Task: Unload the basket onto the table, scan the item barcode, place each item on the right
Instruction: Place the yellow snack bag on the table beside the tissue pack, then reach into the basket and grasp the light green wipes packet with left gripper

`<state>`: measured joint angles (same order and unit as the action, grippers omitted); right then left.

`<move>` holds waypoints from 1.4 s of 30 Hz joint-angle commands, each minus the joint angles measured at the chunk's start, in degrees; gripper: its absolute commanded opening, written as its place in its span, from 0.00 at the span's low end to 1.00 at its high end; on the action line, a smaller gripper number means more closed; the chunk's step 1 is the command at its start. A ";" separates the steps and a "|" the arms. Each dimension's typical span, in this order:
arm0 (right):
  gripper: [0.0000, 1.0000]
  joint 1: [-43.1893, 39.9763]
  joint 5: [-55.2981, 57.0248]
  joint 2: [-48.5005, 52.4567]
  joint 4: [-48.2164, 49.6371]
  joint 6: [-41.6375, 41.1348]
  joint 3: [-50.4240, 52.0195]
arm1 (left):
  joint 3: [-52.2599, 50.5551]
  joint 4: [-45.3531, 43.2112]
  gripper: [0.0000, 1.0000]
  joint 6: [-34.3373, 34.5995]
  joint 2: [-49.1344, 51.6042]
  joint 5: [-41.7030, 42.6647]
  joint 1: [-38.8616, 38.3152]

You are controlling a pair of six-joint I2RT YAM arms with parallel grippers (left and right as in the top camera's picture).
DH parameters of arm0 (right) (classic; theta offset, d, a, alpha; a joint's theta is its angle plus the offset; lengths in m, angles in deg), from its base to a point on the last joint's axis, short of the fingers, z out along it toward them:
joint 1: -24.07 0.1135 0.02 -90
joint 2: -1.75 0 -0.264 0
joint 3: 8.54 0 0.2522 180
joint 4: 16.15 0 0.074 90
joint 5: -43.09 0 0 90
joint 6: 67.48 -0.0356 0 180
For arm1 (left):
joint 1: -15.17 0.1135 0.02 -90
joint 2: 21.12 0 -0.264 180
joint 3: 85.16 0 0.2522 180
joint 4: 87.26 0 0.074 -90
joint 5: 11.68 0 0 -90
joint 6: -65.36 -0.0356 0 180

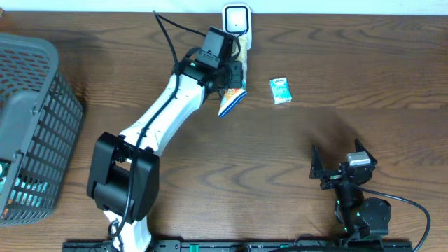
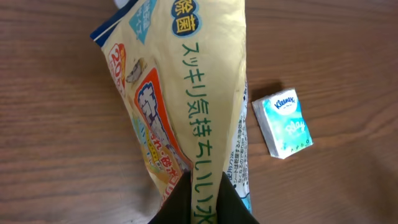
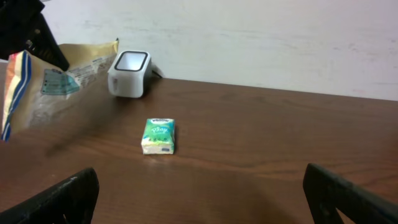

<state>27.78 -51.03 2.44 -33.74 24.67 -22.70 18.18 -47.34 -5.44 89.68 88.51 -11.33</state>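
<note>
The left jaws are clenched on the middle of the yellow packet [image 2: 186,93]. Their dark fingers [image 2: 171,208] pinch it from both sides, and the rest of the packet runs out to either side of them. The packet is held off the table [image 1: 350,70], close beside the white scanner [image 1: 236,21] at the far edge. A small tissue pack [image 1: 280,90] lies flat just to the packet's right. The right jaws stand released and wide near the table's front edge, well apart from the packet, with nothing between them.
</note>
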 commanded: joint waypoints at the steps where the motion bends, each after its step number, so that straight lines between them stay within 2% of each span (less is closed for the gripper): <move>1: 0.99 -0.28 -0.11 -0.31 -0.22 0.48 0.09 | 0.33 -1.73 0.38 -1.16 -0.85 -1.73 -1.90; 2: 0.99 -0.31 -0.11 -0.31 -0.22 0.48 0.09 | 0.33 -1.70 0.51 -1.16 -0.85 -1.70 -2.25; 8: 0.99 -0.31 -0.11 -0.31 -0.22 0.48 0.09 | 0.33 -0.31 0.52 -1.14 -1.57 -1.70 -2.69; 16: 0.99 -0.31 -0.11 -0.31 -0.24 0.48 0.09 | 0.35 0.11 0.52 -1.62 -13.51 -2.40 -0.48; 18: 0.99 -0.28 -0.11 -0.31 -0.24 0.48 0.09 | 0.35 0.76 0.52 -1.62 -18.12 -5.11 1.49; 20: 0.99 -0.28 -0.11 -0.31 -0.22 0.48 0.09 | 0.35 2.08 0.52 -1.62 -24.11 -12.52 5.05; 21: 0.99 -0.28 -0.11 -0.31 -0.24 0.48 0.09 | 0.35 3.08 0.59 -1.60 -27.74 -18.27 7.98; 23: 0.99 -0.28 -0.11 -0.31 -0.22 0.48 0.09 | 0.35 4.39 0.66 -1.60 -31.85 -25.22 12.66; 24: 0.99 -0.31 -0.11 -0.31 -0.24 0.48 0.09 | 0.35 5.01 0.67 -1.60 -33.29 -28.04 14.82; 25: 0.99 -0.28 -0.11 -0.31 -0.22 0.48 0.09 | 0.33 6.43 0.68 -1.60 -35.69 -33.92 19.80; 28: 0.99 -0.28 -0.11 -0.31 -0.22 0.48 0.09 | 0.33 9.66 0.69 -1.60 -37.77 -43.17 31.69; 34: 0.99 -0.28 -0.11 -0.31 -0.22 0.48 0.09 | 0.20 21.55 0.70 -1.07 -33.31 -44.09 55.32; 35: 0.99 -0.28 -0.11 -0.31 -0.22 0.48 0.09 | 0.15 23.15 0.71 -0.57 -32.39 -44.09 57.37; 36: 0.99 -0.28 -0.11 -0.31 -0.22 0.48 0.09 | 0.02 24.92 0.76 0.79 -31.15 -44.09 59.76; 39: 0.99 -0.28 -0.11 -0.31 -0.22 0.48 0.09 | -0.63 29.22 0.80 10.21 -26.32 -43.52 66.82; 42: 0.99 -0.28 -0.11 -0.31 -0.22 0.48 0.09 | -0.63 33.11 0.80 11.76 -20.33 -40.61 71.56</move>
<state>27.78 -51.03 2.44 -33.72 24.67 -22.70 17.94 -17.27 1.12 64.42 46.31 56.16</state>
